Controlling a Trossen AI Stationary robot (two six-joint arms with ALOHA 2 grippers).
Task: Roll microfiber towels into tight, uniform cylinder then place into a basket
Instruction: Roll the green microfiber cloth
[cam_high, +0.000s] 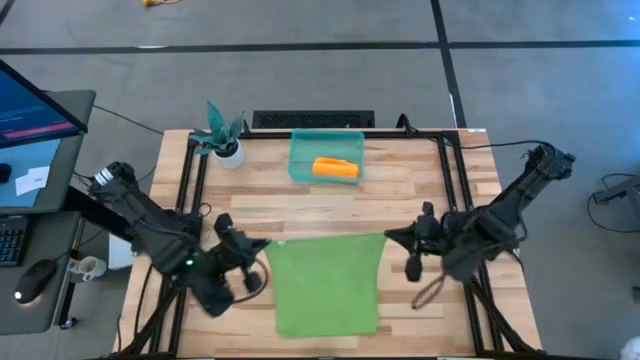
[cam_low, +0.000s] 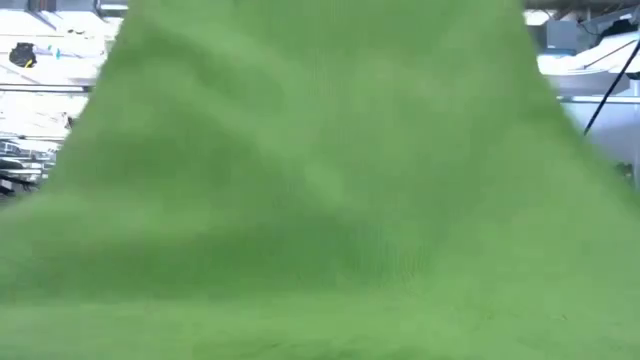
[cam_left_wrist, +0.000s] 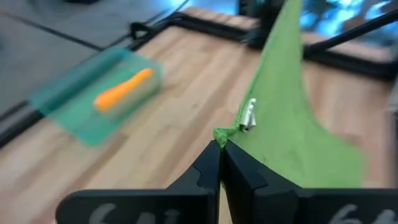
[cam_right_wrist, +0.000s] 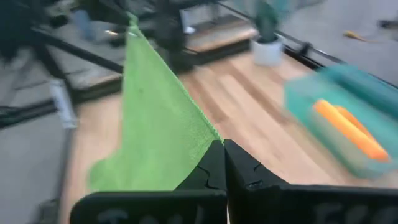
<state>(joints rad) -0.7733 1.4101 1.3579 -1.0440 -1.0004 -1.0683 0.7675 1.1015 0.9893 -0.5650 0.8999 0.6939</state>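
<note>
Green towel: the lime-green soft microfiber towel (cam_high: 325, 285) is held up by its two far corners, stretched between the arms over the near half of the pale wooden slatted table (cam_high: 400, 200); its lower part drapes onto the table.
Left gripper: the left gripper (cam_left_wrist: 220, 148) is pinched tight on one top corner, next to a small white tag (cam_left_wrist: 248, 116).
Right gripper: the right gripper (cam_right_wrist: 222, 147) is clamped on the opposite top corner — cloth fans away from its tips.
Orange towel: the orange-yellow rolled towel (cam_high: 335, 168) already lies inside the shallow translucent teal plastic bin (cam_high: 300, 160) at the far side of the table, well apart from the green one.
Other items: a small white pot with a teal plant (cam_high: 226, 140) stands beside the bin.
Handling, my judgement: light, limp, no stiffness — it sags between the grips and will fold wherever unsupported. The nap looks grippy, not slippery; nothing fragile.
Where to hold: corners or a hemmed edge, both ends together, so the roll starts straight and tight.
</note>
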